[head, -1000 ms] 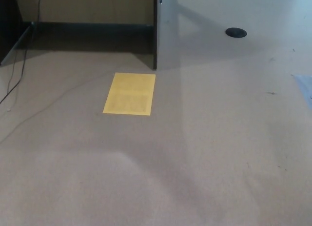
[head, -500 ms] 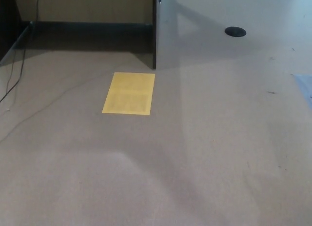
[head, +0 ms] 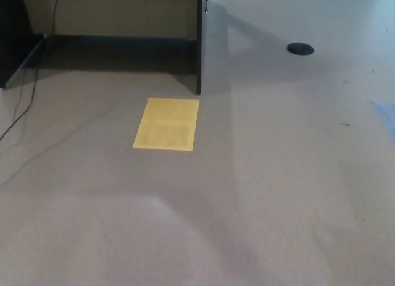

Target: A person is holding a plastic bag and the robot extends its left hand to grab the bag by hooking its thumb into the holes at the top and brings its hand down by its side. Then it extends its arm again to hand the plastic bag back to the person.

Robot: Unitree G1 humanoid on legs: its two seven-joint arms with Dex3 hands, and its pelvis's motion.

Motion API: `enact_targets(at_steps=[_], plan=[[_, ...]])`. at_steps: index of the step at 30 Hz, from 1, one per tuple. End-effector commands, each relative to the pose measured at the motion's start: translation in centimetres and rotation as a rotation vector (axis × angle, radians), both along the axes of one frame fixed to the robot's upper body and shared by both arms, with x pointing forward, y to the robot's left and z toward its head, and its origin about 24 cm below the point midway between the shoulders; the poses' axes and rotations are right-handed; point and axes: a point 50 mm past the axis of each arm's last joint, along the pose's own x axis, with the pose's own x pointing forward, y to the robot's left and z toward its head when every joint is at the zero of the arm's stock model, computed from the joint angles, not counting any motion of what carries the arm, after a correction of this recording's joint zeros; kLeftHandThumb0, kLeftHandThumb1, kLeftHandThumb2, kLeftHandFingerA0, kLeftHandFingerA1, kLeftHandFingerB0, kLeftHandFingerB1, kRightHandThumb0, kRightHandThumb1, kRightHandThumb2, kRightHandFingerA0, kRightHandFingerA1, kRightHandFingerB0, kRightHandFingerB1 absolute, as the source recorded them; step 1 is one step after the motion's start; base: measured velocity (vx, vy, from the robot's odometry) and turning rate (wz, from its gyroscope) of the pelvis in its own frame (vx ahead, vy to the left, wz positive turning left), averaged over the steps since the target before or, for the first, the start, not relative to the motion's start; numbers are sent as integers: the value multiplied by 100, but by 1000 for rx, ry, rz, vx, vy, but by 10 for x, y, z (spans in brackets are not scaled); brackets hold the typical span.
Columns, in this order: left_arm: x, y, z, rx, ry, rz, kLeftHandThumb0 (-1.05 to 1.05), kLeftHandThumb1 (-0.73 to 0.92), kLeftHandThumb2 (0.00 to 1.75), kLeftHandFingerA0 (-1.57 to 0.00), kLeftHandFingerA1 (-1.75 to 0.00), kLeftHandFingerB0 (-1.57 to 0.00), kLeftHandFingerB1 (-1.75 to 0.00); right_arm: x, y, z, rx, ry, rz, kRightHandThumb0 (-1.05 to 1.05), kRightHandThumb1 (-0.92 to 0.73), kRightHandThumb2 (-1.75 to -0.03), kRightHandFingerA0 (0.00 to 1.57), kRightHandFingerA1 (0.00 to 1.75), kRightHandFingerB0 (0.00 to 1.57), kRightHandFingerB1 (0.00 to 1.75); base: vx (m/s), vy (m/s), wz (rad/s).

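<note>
Plastic bag, person and both robot hands are out of view, so the state of the fingers cannot be told. Head view shows bare floor (head: 278,193) with a yellow sheet (head: 166,124) lying flat, near a dark panel edge (head: 198,42); a cable (head: 24,107) trails at left

— What lies on the beige carpeted floor (head: 247,224)?

— A flat yellow rectangular sheet (head: 166,124), left of the frame's centre, lying square on the carpet. Just above its right corner stands the dark vertical edge of a partition panel (head: 199,42), rising to the top of the frame.

— And on the left?

— A thin dark cable (head: 24,94) drops from the upper left and trails across the floor toward the left edge. Behind it a dark baseboard strip (head: 117,44) runs under a tan wall (head: 117,11).

— Anything on the right?

— A small black oval disc (head: 300,49) in the upper right, well apart from the sheet. At the right edge, a pale bluish patch (head: 387,116), cut off by the frame; what it is, I cannot tell.
</note>
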Motion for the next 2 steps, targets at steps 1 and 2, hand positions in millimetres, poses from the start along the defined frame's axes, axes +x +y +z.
enact_targets(at_steps=[1, 2], plan=[[-20, -4, -2, 9, 31, 4, -42, 43, 70, -47, -53, -37, -46, -24, -12, 7, -76, 17, 49, -31, -70, -61, 69, 44, 62, 41, 112, -15, 5], [-20, -4, -2, 9, 31, 4, -42, 43, 70, -47, -53, -37, -46, -24, -12, 7, -76, 17, 49, -31, -70, -61, 69, 44, 62, 41, 109, -15, 3]])
